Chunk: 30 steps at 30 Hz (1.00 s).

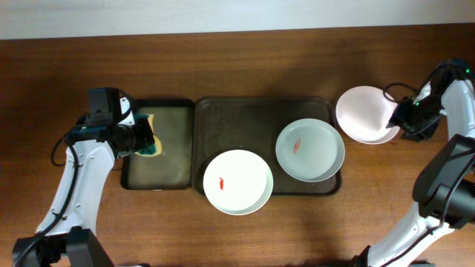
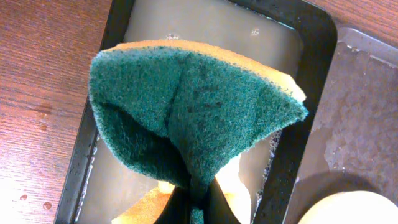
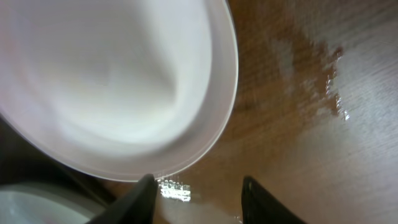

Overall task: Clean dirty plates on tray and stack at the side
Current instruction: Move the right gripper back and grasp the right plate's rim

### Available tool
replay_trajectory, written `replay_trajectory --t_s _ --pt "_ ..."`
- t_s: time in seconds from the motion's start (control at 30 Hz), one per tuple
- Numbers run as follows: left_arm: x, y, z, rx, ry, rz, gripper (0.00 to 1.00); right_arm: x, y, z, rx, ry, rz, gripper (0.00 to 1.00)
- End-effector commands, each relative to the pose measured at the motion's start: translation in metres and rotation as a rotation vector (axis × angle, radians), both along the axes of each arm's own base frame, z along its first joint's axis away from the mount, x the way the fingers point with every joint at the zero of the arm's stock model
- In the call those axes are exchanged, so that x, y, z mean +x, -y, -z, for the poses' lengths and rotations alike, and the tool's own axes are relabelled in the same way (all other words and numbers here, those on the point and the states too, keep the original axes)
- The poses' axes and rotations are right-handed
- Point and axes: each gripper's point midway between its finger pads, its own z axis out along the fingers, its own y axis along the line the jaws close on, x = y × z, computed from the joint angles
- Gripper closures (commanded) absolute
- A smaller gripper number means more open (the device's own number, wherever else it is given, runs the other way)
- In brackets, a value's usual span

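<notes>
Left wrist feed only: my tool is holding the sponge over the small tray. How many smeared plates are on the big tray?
Observer: Two, each with a red smear: a front plate and a right plate.
Operator: Which is nearer the sponge?
Observer: The front plate. It overhangs the near rim of the big tray.
Operator: And the right tool?
Observer: Open, at the rim of a side plate that lies on the table past the tray's right end.

Your lower-centre plate (image 1: 239, 182) and centre-right plate (image 1: 312, 152) are white, each with a red smear; the upper-right plate (image 1: 361, 111) is pinkish white. The tray (image 1: 241, 122) is dark brown, the sponge (image 2: 186, 112) dark green over yellow, the table (image 1: 223, 67) reddish-brown woodgrain
</notes>
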Motion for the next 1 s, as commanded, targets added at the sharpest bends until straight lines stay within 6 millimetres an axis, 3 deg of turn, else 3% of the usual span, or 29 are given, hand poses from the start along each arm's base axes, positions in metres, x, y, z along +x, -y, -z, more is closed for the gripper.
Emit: replay_trajectory --t_s 0.0,0.07,0.13,0.2,0.3,0.33,0.47,0.5,0.53,0.57,0.63,0.73,0.77,0.83,0.87,0.97 --pt "0.001 0.000 -0.003 -0.001 0.011 -0.006 1.00 0.017 -0.010 -0.070 0.013 0.110 -0.097 0.55" --pt "0.001 0.000 -0.003 -0.001 0.011 -0.006 1.00 0.018 -0.045 -0.122 0.078 0.194 -0.214 0.56" --pt "0.001 0.000 -0.003 -0.001 0.010 -0.006 1.00 -0.001 -0.081 -0.157 0.081 0.192 -0.313 0.57" --pt "0.001 0.000 -0.003 -0.001 0.010 -0.006 1.00 -0.013 -0.118 -0.175 0.073 0.213 -0.421 0.57" --pt "0.001 0.000 -0.003 -0.001 0.010 -0.006 1.00 -0.033 -0.176 -0.179 0.087 0.200 -0.564 0.57" --pt "0.001 0.000 -0.003 -0.001 0.010 -0.006 1.00 -0.049 -0.201 -0.175 0.105 0.168 -0.611 0.57" --pt "0.001 0.000 -0.003 -0.001 0.010 -0.006 1.00 -0.110 -0.262 -0.140 0.154 -0.002 -0.777 0.51" --pt "0.001 0.000 -0.003 -0.001 0.010 -0.006 1.00 -0.124 -0.280 -0.116 0.157 -0.056 -0.813 0.41" --pt "0.001 0.000 -0.003 -0.001 0.010 -0.006 1.00 -0.127 -0.291 -0.098 0.157 -0.069 -0.841 0.13" --pt "0.001 0.000 -0.003 -0.001 0.010 -0.006 1.00 -0.131 -0.298 -0.083 0.161 -0.073 -0.869 0.02" --pt "0.001 0.000 -0.003 -0.002 0.010 -0.006 1.00 -0.148 -0.311 -0.052 0.203 -0.117 -0.898 0.02" --pt "0.001 0.000 -0.003 -0.002 0.010 -0.006 1.00 -0.154 -0.317 -0.036 0.256 -0.124 -0.893 0.02" --pt "0.001 0.000 -0.003 -0.002 0.010 -0.006 1.00 -0.156 -0.317 -0.033 0.256 -0.130 -0.892 0.11" --pt "0.001 0.000 -0.003 -0.001 0.010 -0.006 1.00 -0.156 -0.316 -0.022 0.247 -0.139 -0.837 0.67" --pt "0.001 0.000 -0.003 -0.001 0.010 -0.006 1.00 -0.152 -0.314 -0.011 0.221 -0.132 -0.790 0.74" --pt "0.001 0.000 -0.003 -0.001 0.010 -0.006 1.00 -0.136 -0.314 0.010 0.182 -0.062 -0.735 0.73"
